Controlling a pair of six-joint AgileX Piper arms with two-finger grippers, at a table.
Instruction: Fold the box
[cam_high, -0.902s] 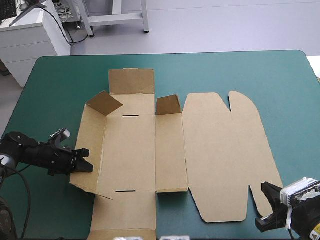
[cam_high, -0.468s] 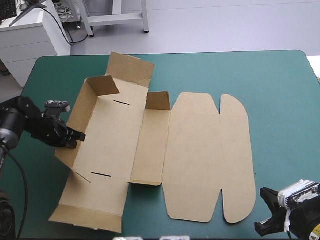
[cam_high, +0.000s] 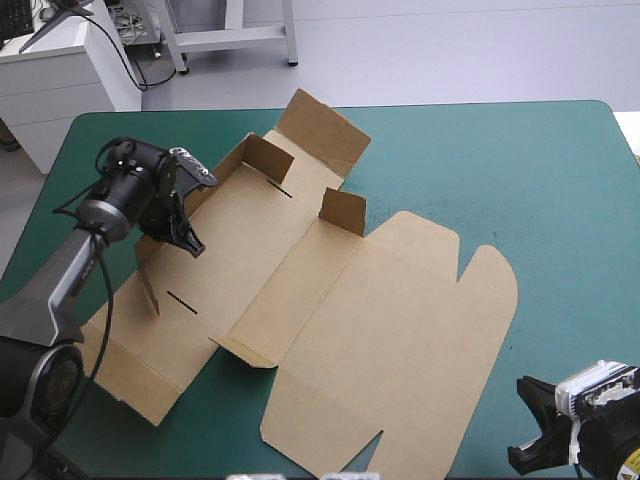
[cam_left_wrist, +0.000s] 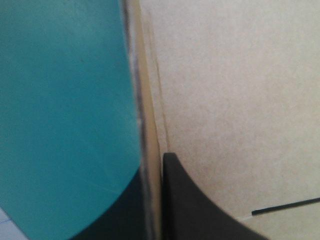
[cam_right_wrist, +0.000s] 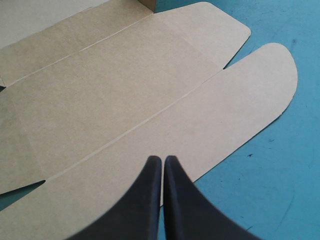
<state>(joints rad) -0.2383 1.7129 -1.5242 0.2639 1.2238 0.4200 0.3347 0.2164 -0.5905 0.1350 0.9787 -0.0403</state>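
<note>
The teal-green table is crossed at its left and middle by the brown box, lying askew, lid flat, two small flaps raised. Its wall toward the table's left edge is clamped between the left end effector's black fingers. The right end effector, fingers pressed together, is held near the table's near right corner.

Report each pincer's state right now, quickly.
Left pincer: closed on a raised wall of the box.
Right pincer: closed, holding nothing.
</note>
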